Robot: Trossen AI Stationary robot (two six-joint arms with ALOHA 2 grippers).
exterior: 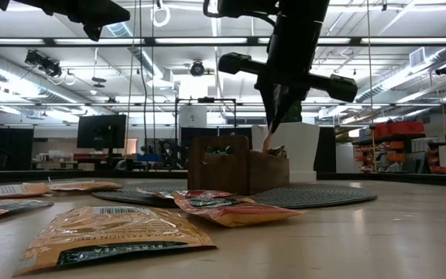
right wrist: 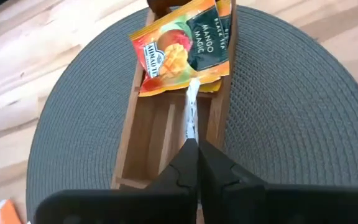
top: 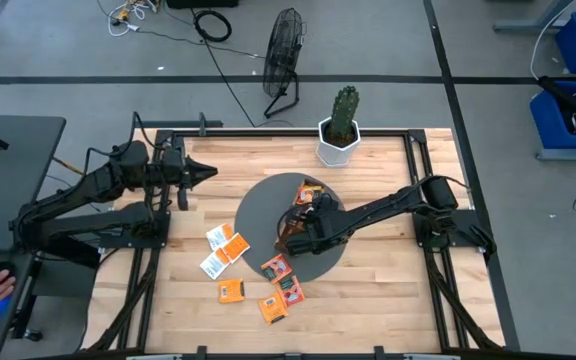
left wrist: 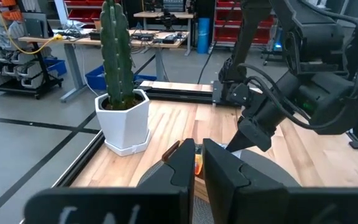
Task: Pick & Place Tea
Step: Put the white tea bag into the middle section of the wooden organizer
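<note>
Right pincer (right wrist: 193, 149) clenched on a white tea sachet (right wrist: 191, 115) over the wooden tray (right wrist: 143, 134).

Sachet gripped edge-on, reaching down into the tray's open compartment, beside an orange mango sachet (right wrist: 182, 46) already lying at the tray's far end. Tray resting on a round dark mat (top: 268, 205) mid-counter (top: 388, 300). Several more orange and white sachets (top: 230, 290) scattered on the wood just beside the mat, one (top: 275, 267) lying on its edge. Left pincer (top: 208, 171) closed on nothing, hovering well apart at the counter's left side. Potted cactus (top: 342, 125) standing at the far edge.
</note>
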